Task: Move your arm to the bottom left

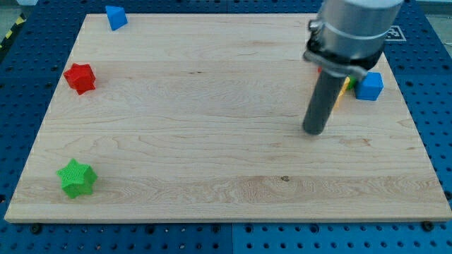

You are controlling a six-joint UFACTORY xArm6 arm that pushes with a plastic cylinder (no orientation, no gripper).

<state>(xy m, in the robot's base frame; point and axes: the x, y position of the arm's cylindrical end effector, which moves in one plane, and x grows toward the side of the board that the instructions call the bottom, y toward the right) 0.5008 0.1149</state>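
1. Tip point(313, 131) of the arm's dark rod stands on the wooden worktop point(212, 141) in the view's right half, a little below the board's mid-height. The bottom-left corner named in the task is well apart from it, across most of the board.
2. Tool state: the rod is a plain straight pusher with no jaws to spread or press together; it pinches nothing, and the tip touches no block.
3. Rod housing: a grey cylindrical body with a dark clamp ring enters from the view's top right and hides part of the board behind it.
4. Blue cube point(369, 86) sits near the view's right edge of the worktop, up and to the right of the tip, apart from it.
5. Yellow block point(343, 92) shows only as a sliver between the rod and the blue cube, with traces of red and green at its edge; its shape cannot be made out.
6. Green star-shaped block point(76, 178) lies near the bottom-left corner.
7. Red star-shaped block point(80, 77) lies near the view's left edge, above the green one and well apart from it.
8. Blue block point(116, 17), roughly wedge-shaped, sits at the top-left edge.
9. Markings: no readable brand, label or writing appears on the blocks or worktop.
10. Surround: a blue perforated base point(28, 85) borders the worktop.
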